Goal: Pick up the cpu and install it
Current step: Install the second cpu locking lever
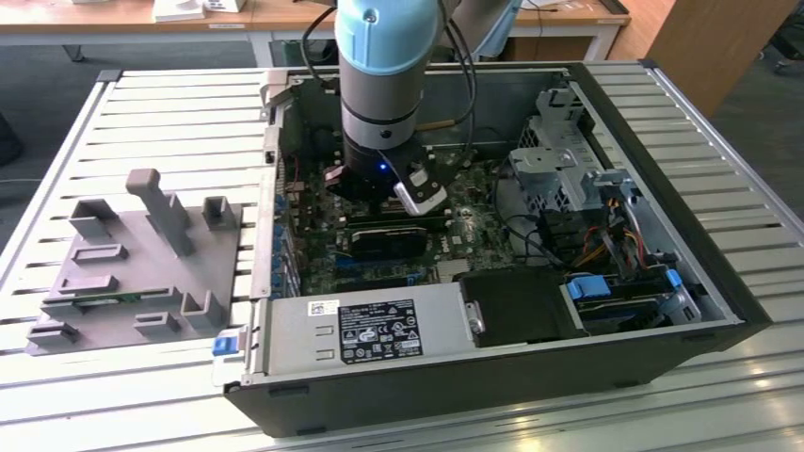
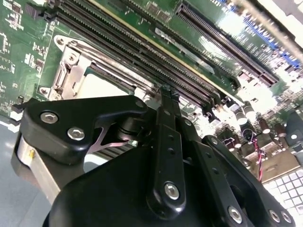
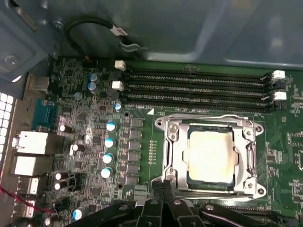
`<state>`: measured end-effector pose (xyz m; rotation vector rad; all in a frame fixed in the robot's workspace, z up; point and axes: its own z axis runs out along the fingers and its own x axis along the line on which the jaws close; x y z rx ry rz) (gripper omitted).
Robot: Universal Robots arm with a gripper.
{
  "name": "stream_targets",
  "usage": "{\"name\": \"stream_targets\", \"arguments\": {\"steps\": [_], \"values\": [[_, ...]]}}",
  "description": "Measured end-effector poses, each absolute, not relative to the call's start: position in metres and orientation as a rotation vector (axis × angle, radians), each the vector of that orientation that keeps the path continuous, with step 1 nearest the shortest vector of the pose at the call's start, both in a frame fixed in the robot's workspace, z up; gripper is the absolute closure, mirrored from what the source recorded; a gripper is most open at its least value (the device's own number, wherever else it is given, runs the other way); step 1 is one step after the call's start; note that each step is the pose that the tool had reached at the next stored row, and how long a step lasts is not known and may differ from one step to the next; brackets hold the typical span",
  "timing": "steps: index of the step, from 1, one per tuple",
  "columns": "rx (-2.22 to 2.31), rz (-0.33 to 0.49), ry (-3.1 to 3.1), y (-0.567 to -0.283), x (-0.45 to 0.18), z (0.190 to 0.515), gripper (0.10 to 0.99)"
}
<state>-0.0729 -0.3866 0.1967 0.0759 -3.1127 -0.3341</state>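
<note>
The cpu (image 3: 210, 155), seen seated flat inside the metal-framed socket (image 3: 171, 156) on the motherboard (image 3: 137, 142), is judged light, rigid and fragile, best held by its thin edges, while the gripper (image 3: 162, 185) is seen pressed together, empty, just beside the socket.

Gripper (image 2: 165, 97) fingers pressed together, nothing between them, poised just above the motherboard's memory slots (image 2: 142, 52); metal socket frame (image 2: 71, 71) lies beside the fingertips.
</note>
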Motion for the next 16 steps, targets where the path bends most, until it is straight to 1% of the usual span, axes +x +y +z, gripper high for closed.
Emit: {"name": "stream_targets", "arguments": {"steps": [10,16], "values": [[0.076,-0.386,-3.108,-0.3865,-0.0775,0.1927,0.98],[0.076,-0.392,-3.108,-0.3866,-0.0779,0.1973,0.98]]}}
